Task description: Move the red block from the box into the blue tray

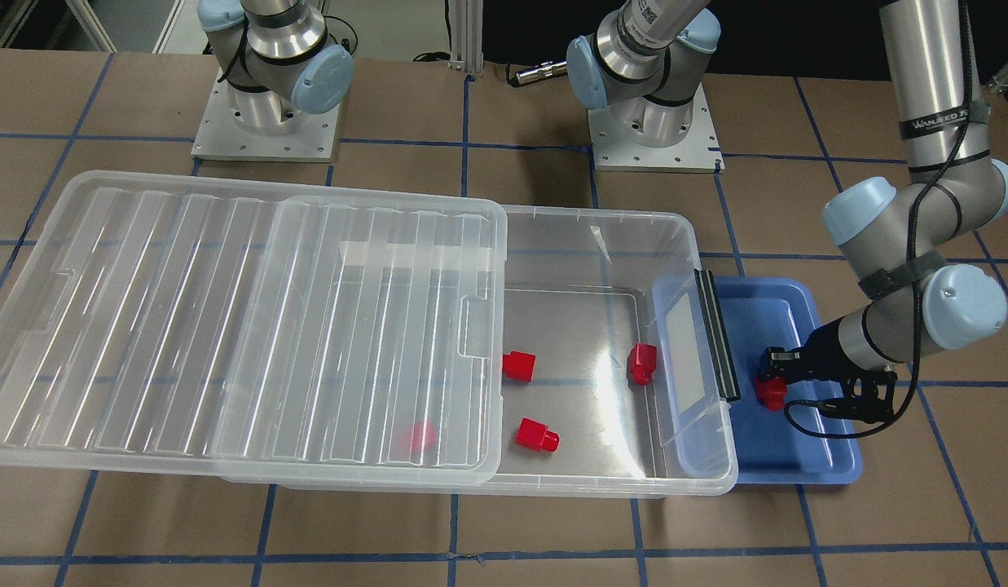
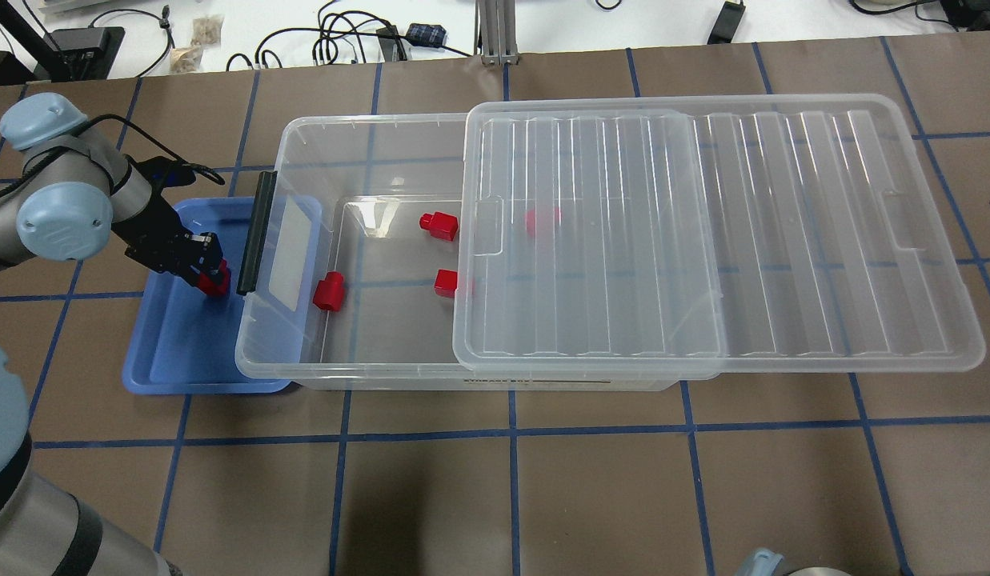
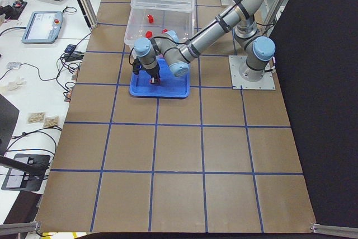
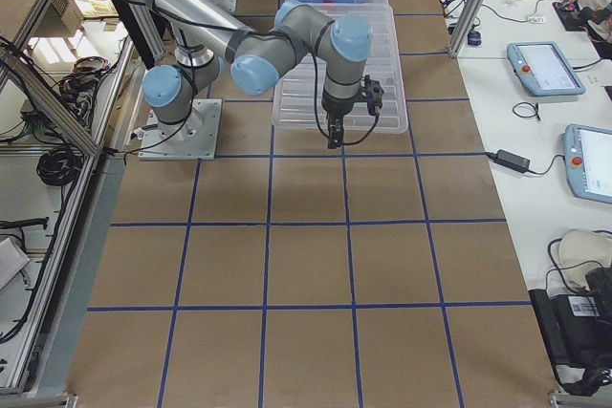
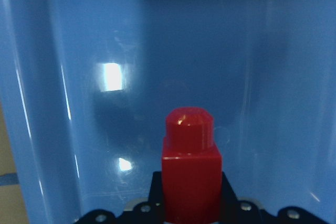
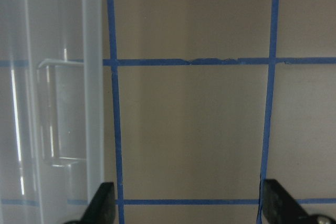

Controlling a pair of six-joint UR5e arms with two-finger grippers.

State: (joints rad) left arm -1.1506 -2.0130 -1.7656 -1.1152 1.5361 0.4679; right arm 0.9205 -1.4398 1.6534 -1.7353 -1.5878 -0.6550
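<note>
My left gripper (image 1: 774, 383) is opening around a red block (image 1: 771, 393) low inside the blue tray (image 1: 797, 466). The left wrist view shows this block (image 5: 190, 171) stub forward over the tray floor (image 5: 157, 51). I cannot tell whether it touches the floor. The clear box (image 2: 302, 376) lies beside the tray, its lid (image 2: 703, 232) slid to one side. Three red blocks (image 2: 438, 226) (image 2: 329, 291) (image 2: 446, 282) lie in the open part, and one (image 2: 543, 222) shows through the lid. My right gripper (image 6: 190, 205) is open and empty over bare table beyond the lid's far end.
The box's black latch (image 2: 253, 234) and its end wall overhang the blue tray's inner side, right next to my left gripper. The slid lid juts well past the box on the right arm's side (image 1: 104, 326). The arm bases (image 1: 267, 122) stand behind the box.
</note>
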